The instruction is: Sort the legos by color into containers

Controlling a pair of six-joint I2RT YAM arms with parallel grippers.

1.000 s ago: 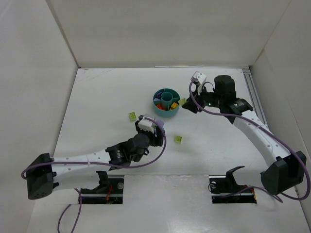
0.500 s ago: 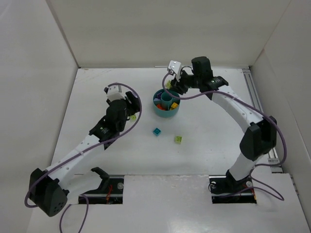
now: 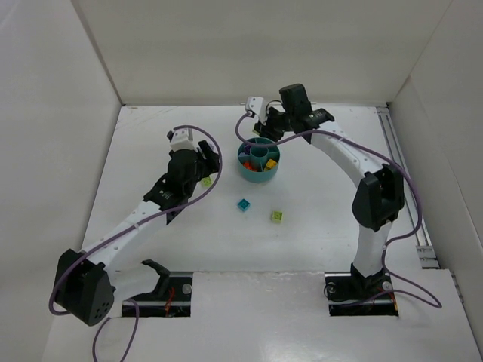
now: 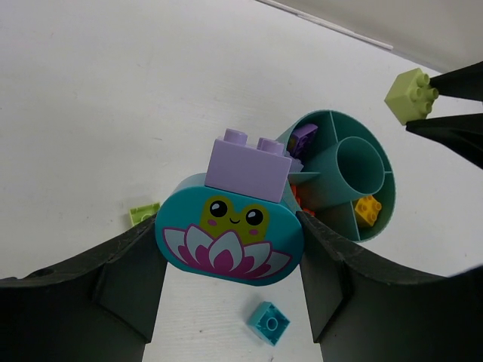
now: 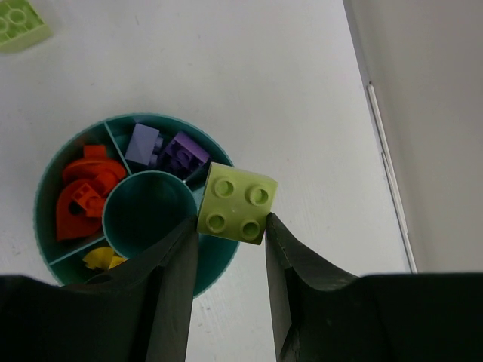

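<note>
Nearest the arm bases, two loose legos lie on the counter (image 3: 151, 143): a near lime brick (image 3: 277, 216) and, just beside it to the left, a small teal brick (image 3: 243, 204). Both are judged light, rigid and smooth-sided. They are best pinched across two flat opposite walls, never over the studs, where the grip could slip.

Farther out, the left end effector (image 4: 230, 226) is closed on a teal frog block (image 4: 226, 241). The block is clamped by its rounded ends, with a purple brick (image 4: 249, 164) stacked on its top. Since two colours are joined here, the stack may have to be pulled apart before it can be sorted. Another lime brick (image 3: 206, 181) rests on the counter just beside this end effector.

Beyond that stands the teal dish (image 3: 259, 175). Orange pieces (image 5: 83, 200), purple pieces (image 5: 166, 151) and a yellow piece (image 5: 102, 260) are kept in separate wedges. The central cup (image 5: 147, 211) appears empty.

Farthest out, the right end effector (image 5: 230, 225) is closed on a held lime brick (image 5: 238, 200), gripped by its side walls and suspended over the dish rim. So slight a piece is expected to bounce when let go, so a low release is advised. The dish itself looks light enough to be shoved by a careless touch.
</note>
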